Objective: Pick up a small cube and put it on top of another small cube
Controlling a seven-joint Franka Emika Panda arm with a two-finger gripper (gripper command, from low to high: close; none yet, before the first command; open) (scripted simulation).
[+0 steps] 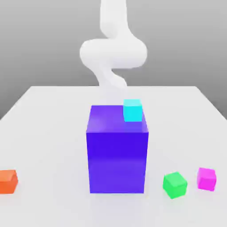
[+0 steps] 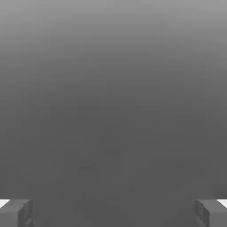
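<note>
Though small, the pink cube [image 1: 206, 178] looks rigid and light, and its glossy faces may prove a little slippery; my judgement is that the surest hold is across two opposite flat sides, fingers square to them and low enough not to tip it. It sits on the white worktop [image 1: 48, 133] toward the exterior view's right, close to the near edge. Just beside it, toward the exterior view's left, stands a green cube [image 1: 174, 184] of like size, turned at a slight angle; the two are near but apart, so a descent on the pink one leaves little room on that side. A tall purple block [image 1: 117, 153] rises at the middle of the worktop, with a cyan cube [image 1: 132, 110] resting on its top near the far right corner as the exterior view shows it. An orange cube [image 1: 8, 181] lies well apart at the exterior view's left edge.

Behind the block, the white arm [image 1: 113, 51] is raised and folded, well clear of every cube. In the hand view the end effector [image 2: 113, 213] stands fully open, its two fingertips [image 2: 15, 212] wide apart with nothing between them.
</note>
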